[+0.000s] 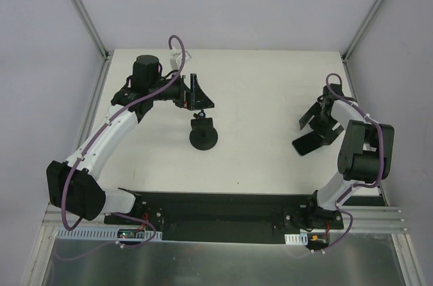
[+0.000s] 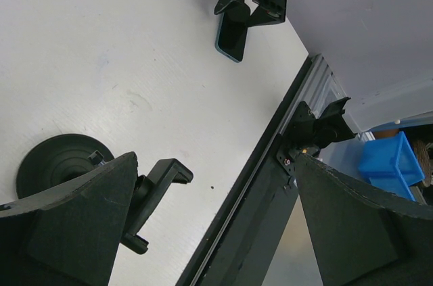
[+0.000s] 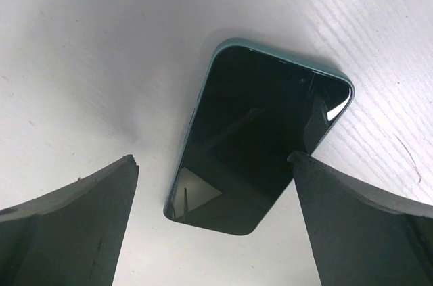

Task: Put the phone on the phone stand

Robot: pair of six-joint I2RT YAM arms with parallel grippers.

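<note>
Black phone [image 3: 257,157] is lying ungripped near the table's [image 1: 270,97] right edge beneath the wide right gripper [image 3: 213,161]; left gripper [image 2: 215,159] is gaping beside the empty stand [image 1: 203,136].

A: How much of the phone [image 3: 250,124] shows from the right wrist?
B: Most of it. One long side slips behind a finger [image 3: 365,225] of the right gripper [image 3: 213,159], and both fingers run off the bottom edge.
A: And the phone stand [image 2: 57,161]?
B: From the left wrist, a finger of the left gripper [image 2: 215,159] covers part of the disc and the neck's foot. From above, the cradle is too small to read.
A: By the table's [image 1: 270,103] right edge?
B: The right gripper overlaps the phone's far end.
</note>
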